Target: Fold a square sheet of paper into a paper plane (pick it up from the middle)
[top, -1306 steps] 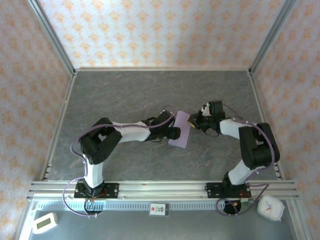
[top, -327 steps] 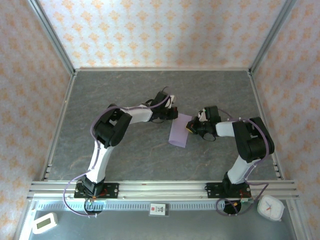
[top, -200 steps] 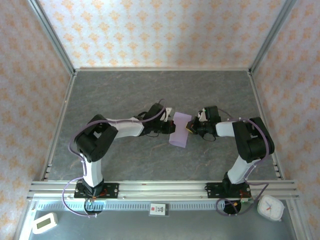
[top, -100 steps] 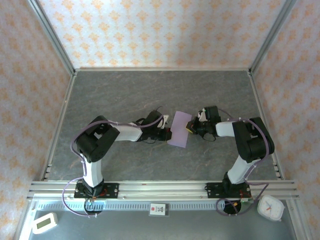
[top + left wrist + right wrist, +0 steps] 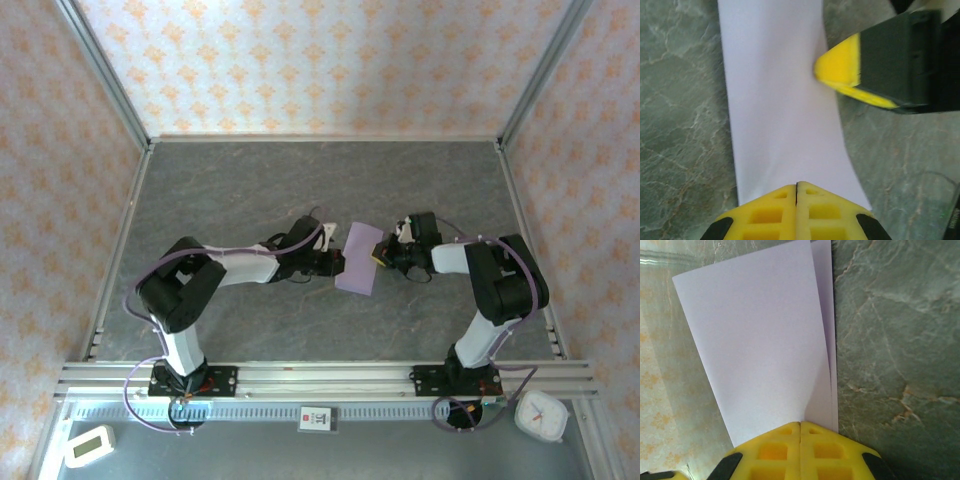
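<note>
At the near edge of the table (image 5: 240, 190), the 2 arms rise from a metal rail (image 5: 320, 376) and reach inward to meet at mid-table. Between them lies the lavender sheet of paper (image 5: 358, 260), folded into a narrow rectangle with its long sides running away from the bases.

The left gripper (image 5: 335, 264) sits at the paper's left long edge, its yellow fingers pressed together with no gap. In the left wrist view the paper's edge runs under those closed tips. The right gripper (image 5: 379, 256) meets the opposite long edge, its 2 fingers likewise closed tight. In the right wrist view 2 layers of paper show, the upper one slightly offset and buckled toward the tips. I cannot tell whether either gripper pinches the paper or only rests on it.

Beyond the paper, the grey marbled table stretches to the patterned back wall (image 5: 320, 70).
</note>
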Robot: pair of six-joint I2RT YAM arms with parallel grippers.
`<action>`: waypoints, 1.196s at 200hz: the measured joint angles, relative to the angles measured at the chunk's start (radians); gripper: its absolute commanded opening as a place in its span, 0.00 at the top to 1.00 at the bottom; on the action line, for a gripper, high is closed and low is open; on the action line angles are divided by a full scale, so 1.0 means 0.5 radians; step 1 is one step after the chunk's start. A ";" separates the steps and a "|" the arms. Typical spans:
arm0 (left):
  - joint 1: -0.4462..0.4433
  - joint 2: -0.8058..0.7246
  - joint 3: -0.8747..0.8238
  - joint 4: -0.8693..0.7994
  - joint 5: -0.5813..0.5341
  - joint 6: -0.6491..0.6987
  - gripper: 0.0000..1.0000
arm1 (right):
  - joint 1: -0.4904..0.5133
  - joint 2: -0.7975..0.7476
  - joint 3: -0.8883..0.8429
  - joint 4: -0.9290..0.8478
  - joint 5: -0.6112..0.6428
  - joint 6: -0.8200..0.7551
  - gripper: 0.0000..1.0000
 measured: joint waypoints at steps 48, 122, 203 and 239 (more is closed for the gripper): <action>-0.027 -0.017 -0.011 0.016 0.011 -0.016 1.00 | 0.000 0.000 -0.005 0.004 0.001 0.000 1.00; -0.049 0.055 -0.181 0.043 0.034 -0.030 1.00 | 0.000 -0.002 -0.005 0.006 0.000 0.000 1.00; -0.049 0.070 -0.198 0.092 0.042 -0.028 1.00 | 0.002 -0.002 0.099 -0.169 0.008 -0.024 1.00; -0.049 0.073 -0.198 0.097 0.043 -0.028 1.00 | 0.025 -0.029 0.150 -0.309 0.032 -0.014 1.00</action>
